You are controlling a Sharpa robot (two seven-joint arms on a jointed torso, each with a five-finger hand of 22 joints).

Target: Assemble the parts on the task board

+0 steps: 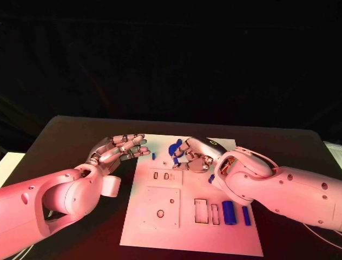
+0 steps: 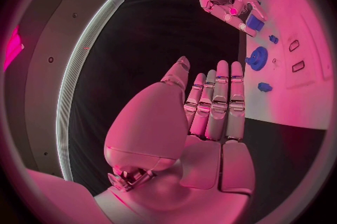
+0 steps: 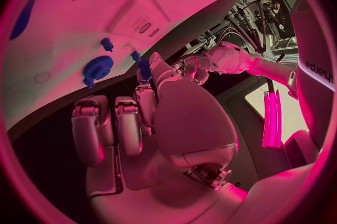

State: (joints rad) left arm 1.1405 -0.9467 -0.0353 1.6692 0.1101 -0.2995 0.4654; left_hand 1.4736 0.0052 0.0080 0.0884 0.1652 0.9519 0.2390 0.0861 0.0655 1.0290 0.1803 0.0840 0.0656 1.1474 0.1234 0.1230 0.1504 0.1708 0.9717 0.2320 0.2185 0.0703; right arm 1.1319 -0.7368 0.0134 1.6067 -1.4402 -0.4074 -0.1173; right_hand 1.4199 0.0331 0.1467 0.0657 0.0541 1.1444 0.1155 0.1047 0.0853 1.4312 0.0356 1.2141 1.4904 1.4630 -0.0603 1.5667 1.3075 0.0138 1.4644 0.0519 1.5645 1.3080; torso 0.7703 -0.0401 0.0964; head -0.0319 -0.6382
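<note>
The task board lies mid-table with bare black surface all round, roomiest to its left and right. The left hand hovers at the board's far-left corner, fingers extended and empty. The right hand pinches a small blue part above the far edge; crowded hands could collide, or the blue gear get knocked.
</note>
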